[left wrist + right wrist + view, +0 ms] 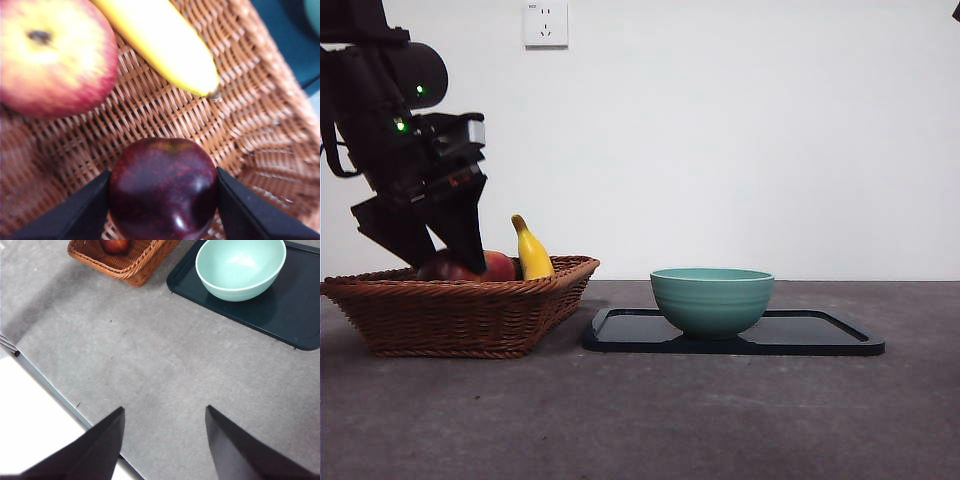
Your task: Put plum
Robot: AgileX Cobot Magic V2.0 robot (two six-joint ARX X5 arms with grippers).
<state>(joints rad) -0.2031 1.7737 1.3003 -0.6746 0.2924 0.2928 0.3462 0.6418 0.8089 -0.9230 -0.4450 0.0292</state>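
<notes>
Left gripper (162, 192) is reaching down into the basket (460, 310) w/ both jaws pressing the sides of the plum (163, 187), so it's grasping the fruit. Plum is held low in the basket just above the wicker, being lowered, as far as the wrist view shows; apple (52, 55) and banana (162, 45) are lying nearby, apart from it. Right gripper (164, 440) is waiting over bare table w/ jaws spread, holding nothing. Bowl (712, 298) is standing on the tray (820, 335), beside the basket, looking empty. Progress: grab, lift and carry look done; last bit of lowering and release are left. Destination isn't stated; basket is my guess.
</notes>
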